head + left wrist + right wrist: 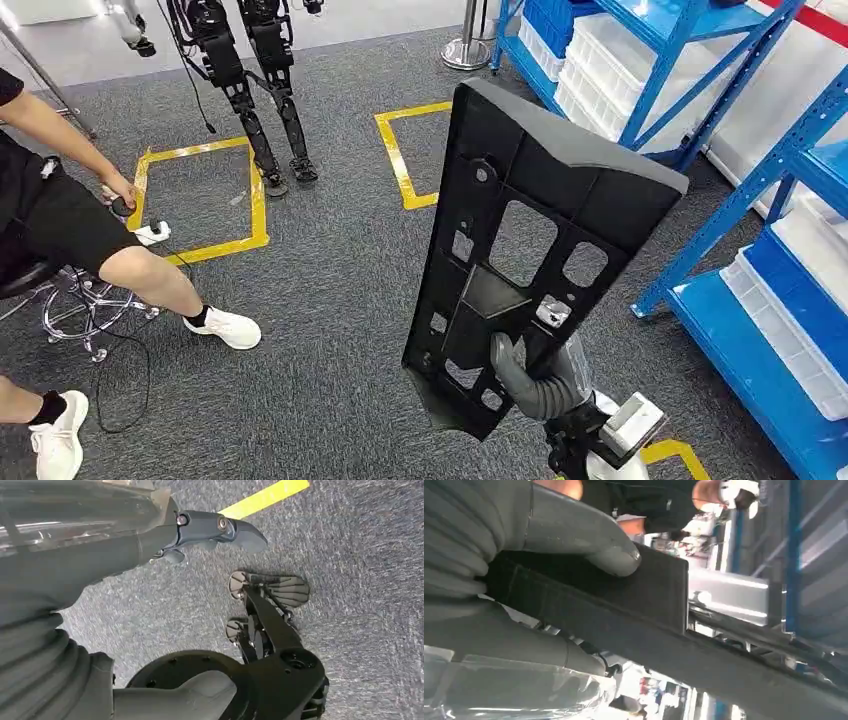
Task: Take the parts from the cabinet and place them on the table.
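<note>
A large black plastic part [540, 230], a long panel with cut-out windows and a grey edge, stands nearly upright in front of me in the head view. My right hand [535, 385] grips it near its lower end. In the right wrist view the grey thumb [589, 540] presses on the part's dark face [634, 610]. My left hand [200, 530] hangs over the grey carpet in the left wrist view, its fingers apart and holding nothing.
Blue shelving racks [700, 60] with white bins [610, 70] stand to the right. A person [70, 230] sits on a stool at the left. Another robot's legs [260, 90] stand ahead, beside yellow tape squares [200, 200] on the carpet.
</note>
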{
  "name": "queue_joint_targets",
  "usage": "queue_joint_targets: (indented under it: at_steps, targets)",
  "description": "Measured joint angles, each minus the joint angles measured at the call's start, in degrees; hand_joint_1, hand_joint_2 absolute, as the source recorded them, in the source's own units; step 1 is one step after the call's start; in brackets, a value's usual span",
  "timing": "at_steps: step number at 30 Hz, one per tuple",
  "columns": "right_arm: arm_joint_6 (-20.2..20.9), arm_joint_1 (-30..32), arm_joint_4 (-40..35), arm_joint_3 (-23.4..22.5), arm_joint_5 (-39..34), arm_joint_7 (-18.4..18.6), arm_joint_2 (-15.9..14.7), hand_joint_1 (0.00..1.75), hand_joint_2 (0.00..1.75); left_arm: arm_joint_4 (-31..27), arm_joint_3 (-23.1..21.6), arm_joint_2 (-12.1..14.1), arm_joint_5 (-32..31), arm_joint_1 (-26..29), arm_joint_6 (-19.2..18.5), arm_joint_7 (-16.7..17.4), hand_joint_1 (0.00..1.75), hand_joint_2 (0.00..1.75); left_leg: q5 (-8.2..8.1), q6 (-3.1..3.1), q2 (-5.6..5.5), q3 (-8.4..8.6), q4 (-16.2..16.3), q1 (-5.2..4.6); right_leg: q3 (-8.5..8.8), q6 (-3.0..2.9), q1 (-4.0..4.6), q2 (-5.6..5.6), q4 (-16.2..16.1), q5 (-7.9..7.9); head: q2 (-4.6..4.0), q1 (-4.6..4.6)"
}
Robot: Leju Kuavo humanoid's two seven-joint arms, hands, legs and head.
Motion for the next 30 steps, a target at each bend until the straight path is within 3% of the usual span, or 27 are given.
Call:
queue_joint_targets:
  at_steps: [2,3,4,5,7,8,9,10,11,12,13,14,17,18,19,20,21,23,24,25,27,28,29,30]
  targets:
    - [0.2,-0.5,0.0,0.0,-0.1,0.3,0.0,1.75,1.75,0.0,0.0,0.0,-0.4,0.2,0.3,0.2,0.00,1.75,0.38,-0.63,-0.95,-0.32,-0.2,0.30,0.22,-0.64,0.11,-0.97,0.0,0.31,-0.02,0.05]
    - [0.3,-0.8,0.0,0.1,-0.1,0.3,0.0,1.75,1.75,0.0,0.0,0.1,-0.5,0.2,0.6,0.2,0.00,1.75,0.01,-0.75,-0.61,-0.53,0.3,0.49,0.37,-1.16,-0.60,-1.61,-0.5,0.63,0.00,0.02]
    - [0.4,-1.0,0.0,0.2,-0.1,0.4,0.1,1.75,1.75,0.0,0.0,0.0,-0.7,0.1,0.7,0.2,0.00,1.75,-1.32,-1.07,3.00,-1.21,2.2,0.14,0.50,-1.56,-0.42,-2.14,-0.5,0.55,-0.02,-0.22]
    - [0.5,-1.0,0.0,0.2,-0.2,0.3,0.2,1.75,1.75,0.0,0.0,0.0,-0.8,-0.1,0.7,0.2,0.00,1.75,-3.26,-1.37,4.88,-2.87,5.5,0.22,0.57,-2.00,-0.28,-2.76,-0.5,0.53,-0.02,-0.57]
    - [0.5,-0.9,0.1,0.2,-0.1,0.5,0.2,1.75,1.75,0.0,0.0,0.0,-0.8,-0.3,1.2,0.1,0.00,1.75,-7.25,-1.83,6.46,-7.36,14.4,0.55,0.55,-2.32,0.10,-4.22,-0.5,0.31,-0.02,-0.48]
    - [0.5,-0.9,0.2,0.2,-0.1,0.6,0.2,1.75,1.75,0.0,0.0,0.0,-0.9,-0.3,1.3,0.0,0.00,1.75,-8.07,-2.01,6.68,-9.08,17.7,0.73,0.53,-2.41,0.17,-4.94,-0.5,0.24,-0.02,-0.48]
    - [0.5,-0.9,0.3,0.2,-0.1,0.6,0.2,1.75,1.75,0.0,0.0,0.0,-0.9,-0.2,1.4,-0.1,0.00,1.75,-7.43,-2.10,6.85,-9.32,17.9,0.85,0.56,-2.48,0.23,-5.69,-0.5,0.17,0.00,-0.46]
    - [0.6,-1.0,0.3,0.2,-0.1,0.6,0.2,1.75,1.75,0.0,0.0,0.0,-0.9,-0.1,1.6,-0.1,0.00,1.75,-5.77,-2.09,7.05,-8.14,15.5,0.89,0.61,-2.51,0.25,-6.29,-0.5,0.11,-0.02,-0.50]
    - [0.5,-1.0,0.3,0.2,-0.1,0.6,0.2,1.75,1.75,0.0,0.0,0.0,-0.9,-0.2,1.7,-0.2,0.00,1.75,-3.52,-1.99,7.41,-5.85,11.0,0.90,0.69,-2.50,0.25,-6.91,-0.5,0.03,-0.02,-0.46]
    - [0.6,-1.1,0.3,0.3,-0.1,0.6,0.2,1.75,1.75,0.0,0.0,0.0,-0.9,-0.2,1.9,-0.4,0.00,1.75,-1.25,-1.73,8.48,-2.70,5.4,0.88,0.83,-2.36,0.25,-7.49,-0.5,-0.08,-0.02,-0.48]
    - [0.6,-1.2,0.4,0.3,-0.1,0.6,0.2,1.75,1.75,0.0,0.0,0.0,-0.9,-0.2,2.3,-0.5,0.00,1.75,-0.58,-1.39,11.34,-0.14,1.0,0.64,1.08,-2.17,0.39,-7.95,-0.5,-0.24,-0.02,-0.55]
    - [0.6,-1.1,0.4,0.3,-0.1,0.6,0.2,1.75,1.75,0.0,0.0,0.0,-0.9,-0.4,2.6,-0.6,0.00,1.75,-0.89,-0.98,11.29,0.00,0.6,0.15,0.91,-1.67,1.10,-8.34,-0.4,-0.57,-0.02,-0.35]
    - [0.5,-0.9,0.7,0.3,0.4,0.2,0.2,1.75,1.75,0.0,0.0,0.0,-0.9,-0.1,3.6,-0.8,0.00,1.75,-0.92,-0.14,9.33,-0.39,0.4,-0.37,1.44,-0.97,0.75,-9.84,-0.8,-0.72,-0.02,-0.20]
    - [0.4,-0.9,0.7,0.4,0.5,0.1,0.2,1.75,1.75,0.0,0.0,0.0,-0.9,-0.1,3.8,-0.9,0.00,1.75,-0.36,0.50,8.52,0.28,-0.4,0.05,1.58,-0.50,1.27,-9.98,-0.6,-1.07,0.00,-0.22]
    - [0.3,-0.8,0.8,0.3,0.5,0.1,0.2,1.75,1.75,0.0,0.0,-0.1,-0.9,-0.1,4.0,-1.0,0.00,1.75,-0.14,0.78,8.04,0.61,-0.8,0.16,1.01,-0.38,0.77,-7.18,0.9,-1.80,-0.02,-0.04]
    - [0.2,-0.7,0.8,0.4,0.6,0.0,0.2,1.75,1.75,0.0,0.0,-0.2,-0.9,-0.2,4.2,-1.1,0.00,1.75,0.04,1.12,7.55,0.66,-0.9,0.30,-0.29,-0.80,0.62,-4.94,3.9,-3.44,0.00,-0.11]
    - [0.1,-0.5,0.9,0.4,0.6,-0.1,0.1,1.75,1.75,0.0,0.0,-0.2,-0.9,-0.3,4.2,-1.1,0.00,1.75,0.04,1.28,6.82,0.62,-0.9,0.29,-2.58,-1.21,0.49,-3.66,8.5,-5.44,-0.02,0.26]
    - [-0.1,0.0,1.2,0.3,0.7,-0.1,0.0,1.75,1.75,0.0,0.0,-0.2,-0.9,-0.3,4.3,-1.2,0.00,1.75,0.01,1.33,5.24,0.56,-0.8,0.25,-6.94,-1.28,0.39,-2.95,16.7,-8.14,-0.02,0.33]
    - [-0.1,0.2,1.4,0.3,0.7,-0.1,0.0,1.75,1.75,0.0,0.0,-0.2,-0.9,-0.3,4.3,-1.2,0.00,1.75,0.00,1.32,4.39,0.59,-0.8,0.24,-7.87,-0.87,0.32,-2.88,17.8,-7.92,-0.02,0.33]
    - [-0.1,0.2,1.5,0.3,0.7,-0.1,0.0,1.75,1.75,0.0,0.0,-0.2,-0.9,-0.2,4.3,-1.2,0.00,1.75,-0.01,1.29,3.49,0.67,-0.8,0.26,-7.14,-0.19,0.25,-2.83,15.6,-6.48,-0.02,0.33]
    - [-0.1,0.2,1.6,0.3,0.7,-0.1,0.0,1.75,1.75,0.0,0.0,-0.3,-0.9,-0.2,4.3,-1.2,0.00,1.75,-0.10,1.12,1.78,0.91,-0.7,0.30,-2.90,1.13,-0.18,-1.81,5.9,-1.88,-0.02,0.33]
    - [-0.1,0.2,1.6,0.3,0.7,-0.1,0.0,1.75,1.75,0.0,0.0,-0.3,-0.9,-0.2,4.3,-1.2,0.00,1.75,-0.19,0.91,1.13,0.80,-0.6,0.30,-0.94,1.46,-0.60,0.40,1.3,-0.11,-0.02,0.37]
    - [-0.1,0.2,1.7,0.4,0.7,-0.1,0.0,1.75,1.75,0.0,0.0,-0.3,-0.9,-0.3,4.3,-1.2,0.00,1.75,-0.38,0.48,0.48,0.67,0.0,-0.15,-0.90,1.08,-0.54,1.32,0.2,0.22,-0.02,0.40]
    - [-0.1,0.2,1.7,0.4,0.7,-0.1,0.0,1.75,1.75,0.0,0.0,-0.3,-0.9,-0.3,4.3,-1.3,0.00,1.75,-0.43,0.17,0.01,0.46,-0.1,-0.03,-0.42,0.42,-0.56,0.47,0.0,0.50,-0.02,0.38]
